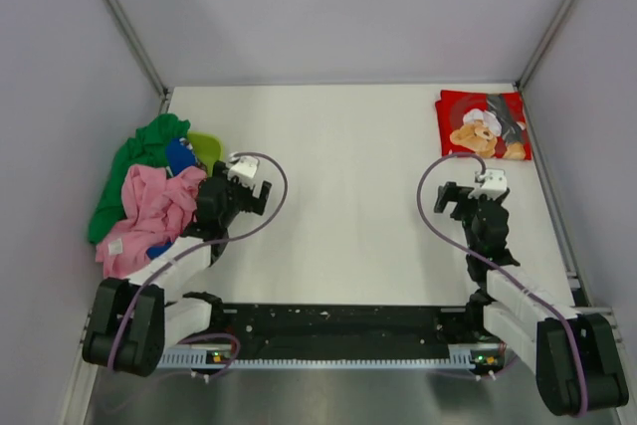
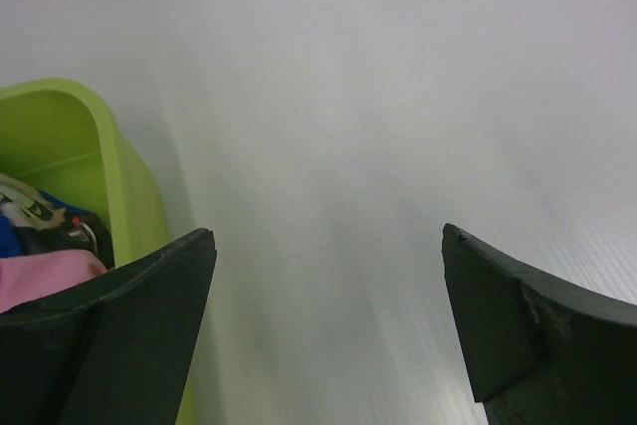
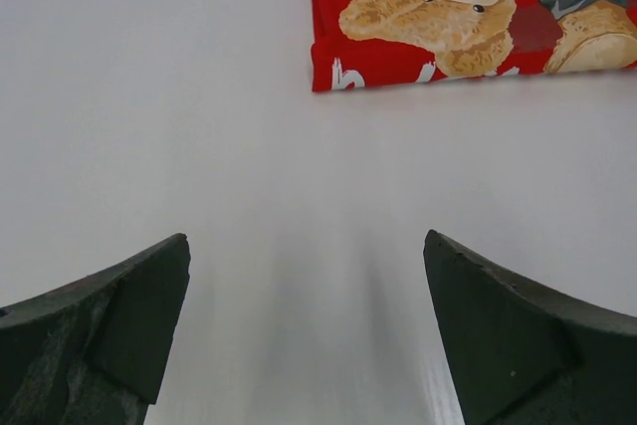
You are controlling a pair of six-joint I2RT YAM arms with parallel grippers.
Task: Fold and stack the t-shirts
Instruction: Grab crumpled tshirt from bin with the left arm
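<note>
The left pincer (image 2: 326,246) stands wide, its two dark fingers well apart with only bare white counter (image 1: 348,206) showing between them. Nothing is gripped. Just beside its left finger, in the wrist view, a yellow-green bin rises to a smooth curved rim, and a bit of the pink t-shirt (image 2: 40,274) peeks out inside that rim, close against the finger.

From above, this pincer sits at the right edge of a loose heap of cloth on the left side of the counter. The pink t-shirt lies crumpled at the near end of the heap. The green t-shirt (image 1: 134,161) is bunched behind it, against the left wall (image 1: 60,97). A blue t-shirt (image 1: 180,156) shows as a small patch between the green one and the yellow-green bin. None of the heap is folded.

The right pincer (image 3: 307,246) is also spread wide and holds nothing, with plain counter under the gap. Ahead of it and to its right, well apart from the fingers, lies the red t-shirt (image 3: 468,7) with a teddy-bear chef print. It is folded flat into a neat rectangle, print upward, and rests alone in the far right corner of the counter, near the right wall.

A purple cable (image 1: 269,196) loops over each arm's wrist.
</note>
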